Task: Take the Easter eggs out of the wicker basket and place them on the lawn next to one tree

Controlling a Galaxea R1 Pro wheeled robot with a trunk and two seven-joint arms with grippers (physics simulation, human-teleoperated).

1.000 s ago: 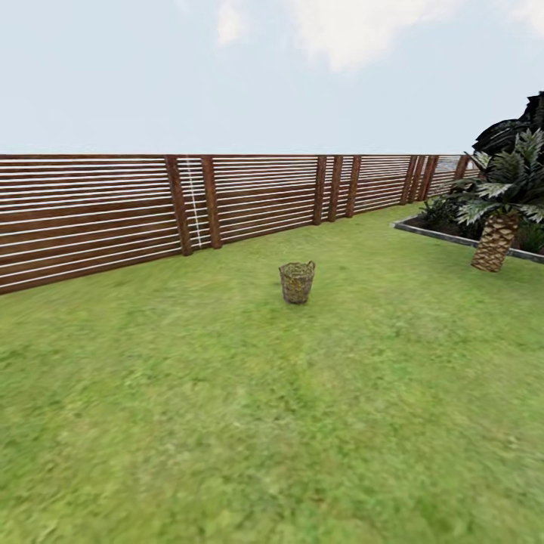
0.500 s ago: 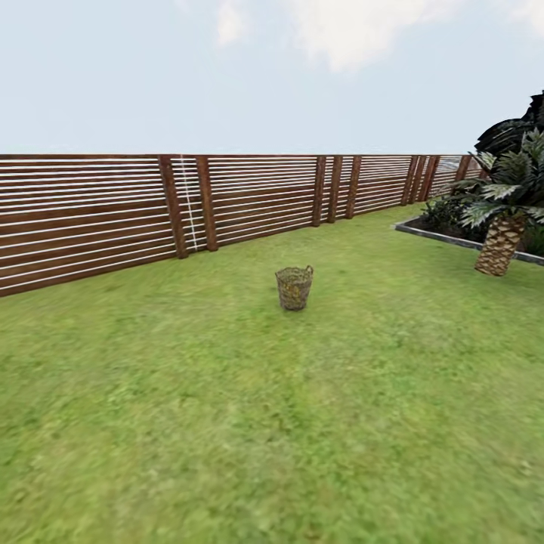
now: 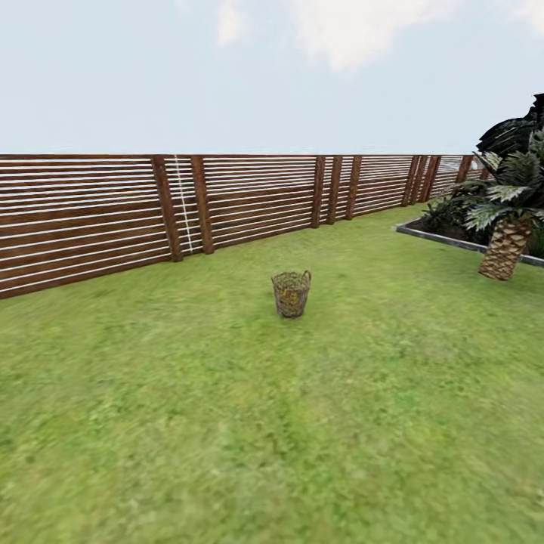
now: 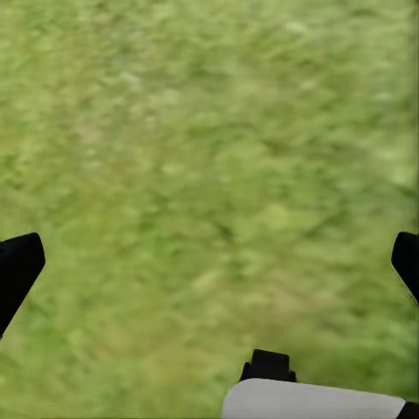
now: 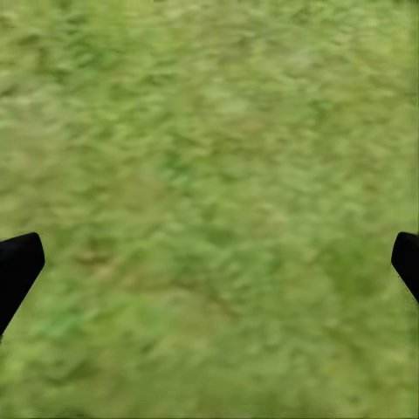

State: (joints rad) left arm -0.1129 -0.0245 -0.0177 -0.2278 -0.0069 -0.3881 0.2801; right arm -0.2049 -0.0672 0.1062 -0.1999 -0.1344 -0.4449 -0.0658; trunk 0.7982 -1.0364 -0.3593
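zero eggs out so far | step: approach | wicker basket (image 3: 291, 294) well ahead of both jaws on the lawn (image 3: 227, 423) | both jaws spread, empty | next: drive up close, reach in

Woven wicker basket (image 3: 291, 293), slatted wooden fence (image 3: 227, 202), matt lawn (image 3: 302, 423)

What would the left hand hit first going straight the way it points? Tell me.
Probably the lawn: between the left hand's open fingers lies bare grass, though depth is unclear.
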